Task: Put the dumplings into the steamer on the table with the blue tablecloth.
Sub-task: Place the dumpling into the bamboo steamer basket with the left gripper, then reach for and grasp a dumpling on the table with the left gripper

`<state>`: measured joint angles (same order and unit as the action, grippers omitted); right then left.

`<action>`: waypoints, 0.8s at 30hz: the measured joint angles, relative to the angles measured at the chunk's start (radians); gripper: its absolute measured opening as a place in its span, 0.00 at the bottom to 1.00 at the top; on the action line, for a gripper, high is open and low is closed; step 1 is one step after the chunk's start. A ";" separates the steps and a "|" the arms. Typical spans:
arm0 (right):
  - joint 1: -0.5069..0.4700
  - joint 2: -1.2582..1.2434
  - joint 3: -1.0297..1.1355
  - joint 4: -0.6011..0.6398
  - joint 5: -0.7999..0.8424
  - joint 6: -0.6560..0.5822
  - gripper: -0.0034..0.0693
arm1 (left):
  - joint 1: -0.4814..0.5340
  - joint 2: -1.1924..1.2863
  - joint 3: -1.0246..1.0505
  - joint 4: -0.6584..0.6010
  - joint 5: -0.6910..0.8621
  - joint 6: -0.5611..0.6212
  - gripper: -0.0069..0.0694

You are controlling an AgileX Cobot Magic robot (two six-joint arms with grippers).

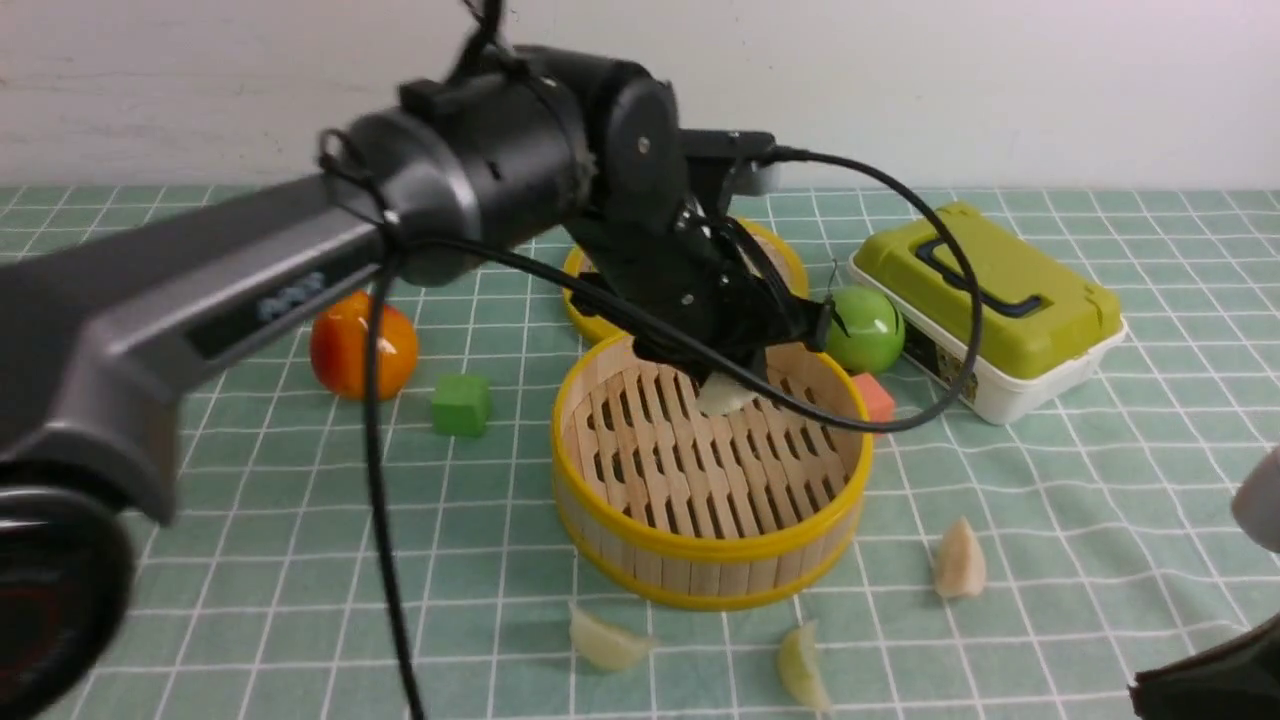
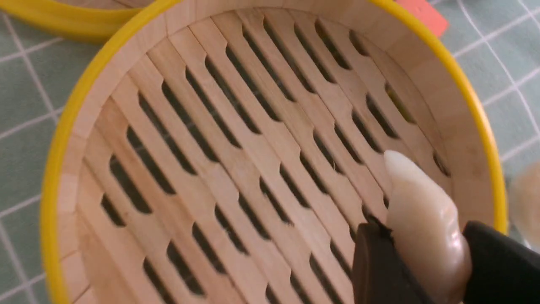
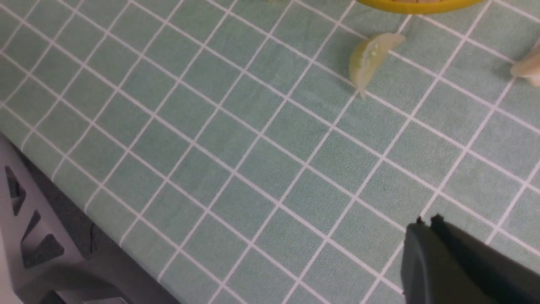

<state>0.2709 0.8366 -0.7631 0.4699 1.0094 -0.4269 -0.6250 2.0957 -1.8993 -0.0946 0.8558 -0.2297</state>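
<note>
The steamer (image 1: 610, 520) stands at the middle of the blue tablecloth (image 1: 250, 600); its slatted floor (image 2: 253, 169) holds nothing. My left gripper (image 1: 725, 385) hangs over the steamer's far part, shut on a cream dumpling (image 2: 422, 228) that pokes out below it (image 1: 722, 396). Three dumplings lie on the cloth in front of the steamer: one at front left (image 1: 606, 640), one at front (image 1: 802, 666), one at front right (image 1: 959, 560). My right gripper (image 3: 426, 221) is shut and empty high over the cloth; a yellow-green dumpling (image 3: 371, 57) lies ahead of it.
The woven yellow-rimmed lid (image 1: 585, 290) lies behind the steamer. An orange ball (image 1: 362, 345), a green cube (image 1: 461, 404), a green ball (image 1: 863, 328), a red cube (image 1: 875, 397) and a green-lidded box (image 1: 990, 305) lie round it. The table's near edge shows in the right wrist view (image 3: 105, 228).
</note>
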 joint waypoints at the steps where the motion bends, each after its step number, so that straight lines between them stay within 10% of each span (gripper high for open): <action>1: 0.000 -0.026 0.000 -0.003 0.003 0.002 0.05 | 0.001 0.066 -0.058 0.010 0.000 -0.038 0.40; 8: 0.000 -0.079 0.000 -0.045 0.014 0.010 0.06 | 0.002 0.261 -0.238 0.048 0.007 -0.107 0.40; 17: 0.000 -0.079 0.000 -0.070 -0.004 0.021 0.08 | 0.002 0.266 -0.361 0.065 0.204 -0.100 0.83; 24: 0.000 -0.079 0.000 -0.074 -0.040 0.021 0.08 | 0.001 0.031 -0.322 0.067 0.373 0.009 0.84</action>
<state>0.2709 0.7572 -0.7631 0.3961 0.9697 -0.4061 -0.6243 2.1271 -2.2215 -0.0279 1.2285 -0.2204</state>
